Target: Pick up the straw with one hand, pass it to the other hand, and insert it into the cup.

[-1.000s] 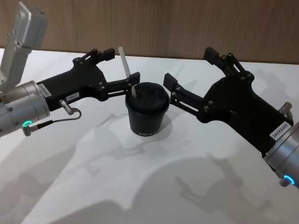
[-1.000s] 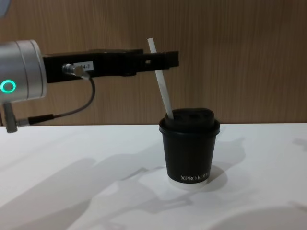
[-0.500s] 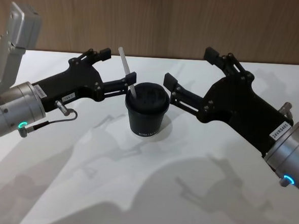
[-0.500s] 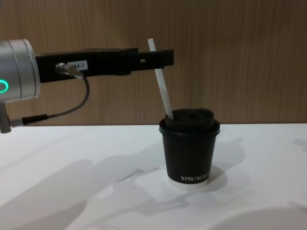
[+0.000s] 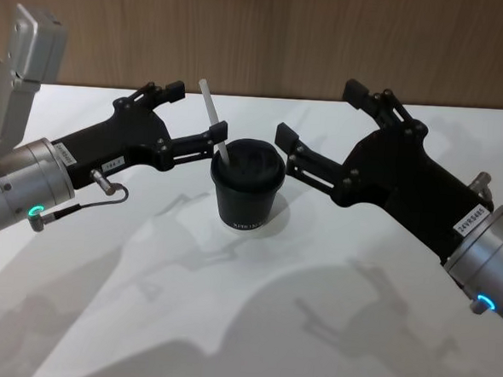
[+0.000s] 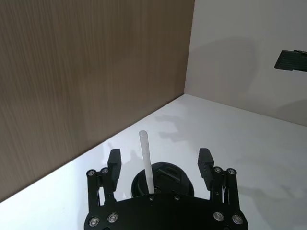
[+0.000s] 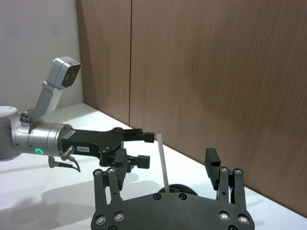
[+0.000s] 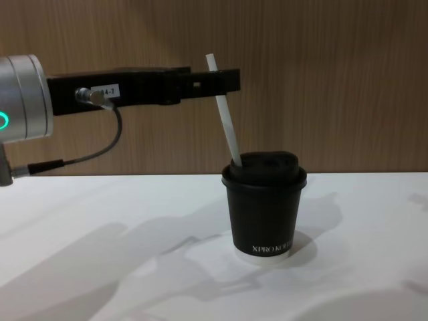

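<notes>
The white straw [image 5: 211,116] stands tilted in the domed lid of the black cup [image 5: 246,195], its top leaning away toward the left. My left gripper [image 5: 203,111] is open, one finger on either side of the straw's upper part and not touching it; the left wrist view shows the straw [image 6: 146,160] free between the fingers above the cup [image 6: 169,178]. To the right of the cup, my right gripper [image 5: 320,114] is open and holds nothing. In the chest view the straw [image 8: 227,127] rises from the cup [image 8: 265,207] past the left gripper [image 8: 224,79].
The cup stands on a white table [image 5: 252,325] with a wooden wall [image 5: 269,36] close behind it. A thin dark cable [image 5: 106,198] loops under the left wrist. Open tabletop lies in front of the cup.
The left gripper has drawn back slightly to the left, still open. The straw stays leaning in the cup lid, and the right arm has not moved.
</notes>
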